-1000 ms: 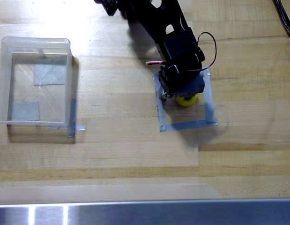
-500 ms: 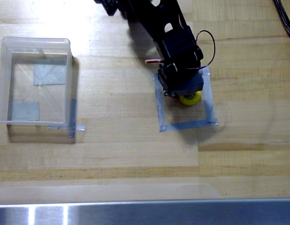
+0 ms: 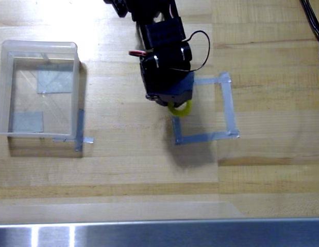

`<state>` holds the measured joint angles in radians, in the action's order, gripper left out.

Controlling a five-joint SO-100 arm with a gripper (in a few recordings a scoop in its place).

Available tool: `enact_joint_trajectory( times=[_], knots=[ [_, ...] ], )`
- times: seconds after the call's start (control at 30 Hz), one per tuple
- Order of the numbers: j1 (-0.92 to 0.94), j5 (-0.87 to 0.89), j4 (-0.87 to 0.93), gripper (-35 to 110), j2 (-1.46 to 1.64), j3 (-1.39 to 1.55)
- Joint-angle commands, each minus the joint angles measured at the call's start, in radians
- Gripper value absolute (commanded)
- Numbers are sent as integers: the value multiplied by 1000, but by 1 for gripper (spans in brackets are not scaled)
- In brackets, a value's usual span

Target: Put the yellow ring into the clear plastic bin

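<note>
The yellow ring (image 3: 181, 108) hangs from the tip of my black gripper (image 3: 174, 105), lifted above the wooden table at the left edge of the grey tape square (image 3: 225, 110). The gripper is shut on the ring; its body hides the upper part of the ring and the fingers themselves. The clear plastic bin (image 3: 7, 90) stands at the far left of the overhead view, with two grey tape patches showing through its base. The gripper is well to the right of the bin.
A shadow of the arm falls on the wood below the tape square. A metal strip (image 3: 159, 234) runs along the bottom edge. A black cable (image 3: 313, 20) lies at the top right corner.
The gripper has risen with the yellow ring and moved left, from inside the tape square to its left edge. The tape square now lies uncovered except for its upper-left corner.
</note>
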<state>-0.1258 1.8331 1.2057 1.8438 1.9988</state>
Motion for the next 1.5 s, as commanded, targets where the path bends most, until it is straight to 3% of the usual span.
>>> enact_joint_trajectory(
  times=[0.0,0.3,0.5,0.77,1.2,1.47],
  knots=[
    [290,-135,41,0,207,-20],
    [747,-298,38,0,245,-26],
    [928,-310,38,0,158,-83],
    [997,-307,21,0,-21,-150],
    [1002,-299,-225,0,-285,-160],
    [1060,-301,-284,0,-362,-161]
  ],
)
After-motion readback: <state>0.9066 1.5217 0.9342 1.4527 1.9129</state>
